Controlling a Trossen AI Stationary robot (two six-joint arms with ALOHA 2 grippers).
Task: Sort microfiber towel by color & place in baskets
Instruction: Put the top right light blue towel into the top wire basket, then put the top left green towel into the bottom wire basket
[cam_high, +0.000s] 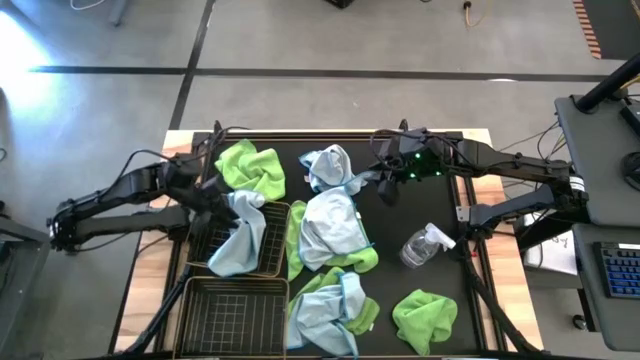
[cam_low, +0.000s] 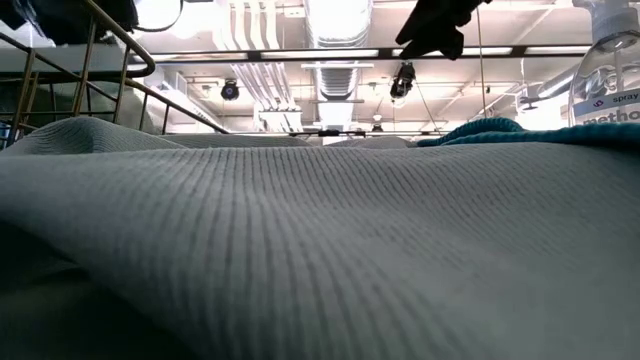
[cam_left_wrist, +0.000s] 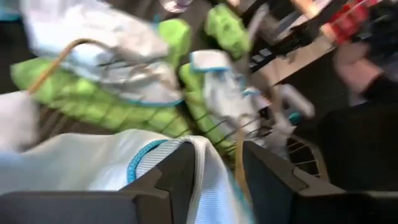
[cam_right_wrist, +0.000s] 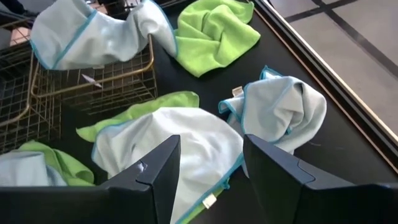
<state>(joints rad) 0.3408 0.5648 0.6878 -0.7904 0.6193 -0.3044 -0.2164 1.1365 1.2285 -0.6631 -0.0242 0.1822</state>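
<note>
Left gripper (cam_high: 222, 199): you have it over the far basket (cam_high: 270, 262), fingers spread, a pale blue towel (cam_high: 240, 235) between them, draped across the basket rim.
Right gripper (cam_high: 385, 187): your fingers stand apart, holding nothing; a pale towel (cam_right_wrist: 283, 109) and a green towel (cam_right_wrist: 214, 31) lie ahead of it.
Near basket (cam_high: 235, 318): beside the far one, on the side away from your left gripper.
Bottle (cam_high: 424, 245): near your right gripper.

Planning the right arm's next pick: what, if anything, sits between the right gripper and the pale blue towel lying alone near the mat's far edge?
Nothing visible: the right gripper, open, hovers over bare mat beside the pale blue towel.
</note>
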